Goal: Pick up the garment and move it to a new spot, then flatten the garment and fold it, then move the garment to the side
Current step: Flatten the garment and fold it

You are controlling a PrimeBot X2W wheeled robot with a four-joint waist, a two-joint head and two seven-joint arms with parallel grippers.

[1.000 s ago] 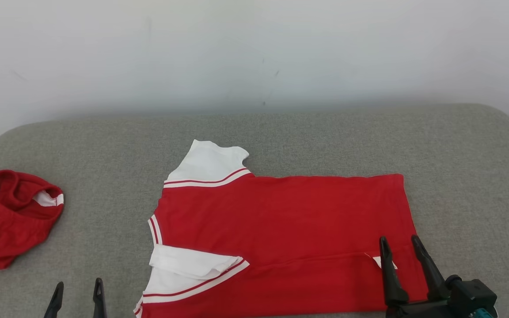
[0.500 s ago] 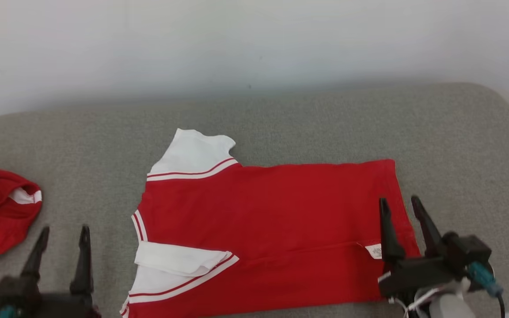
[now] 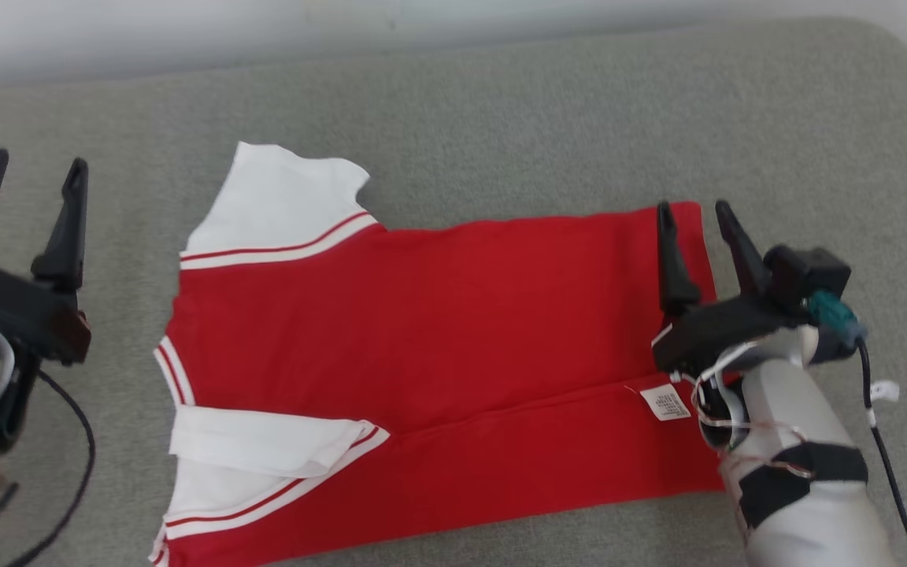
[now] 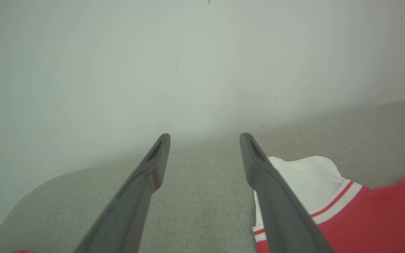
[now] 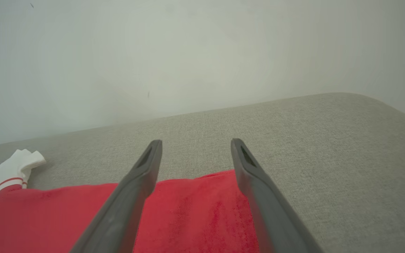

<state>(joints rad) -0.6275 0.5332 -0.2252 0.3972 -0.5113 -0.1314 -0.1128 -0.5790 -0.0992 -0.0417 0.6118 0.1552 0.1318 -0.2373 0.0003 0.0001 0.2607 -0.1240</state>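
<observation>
Both arms have reached forward, jaws spread and empty. The garment (image 3: 438, 315) lies flat, its hem corner (image 3: 694, 236) under the right gripper (image 3: 694, 211) and its white sleeve (image 3: 280, 197) to the right of the left gripper (image 3: 35, 165); a fold seems next.

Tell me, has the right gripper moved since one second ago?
Yes. The right gripper went forward along the shirt: from beside its white label to its far right corner.

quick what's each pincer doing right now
left pincer: open, empty, over the grey fabric surface.
right pincer: open, empty, at the hem end of the red shirt with white sleeves.
</observation>
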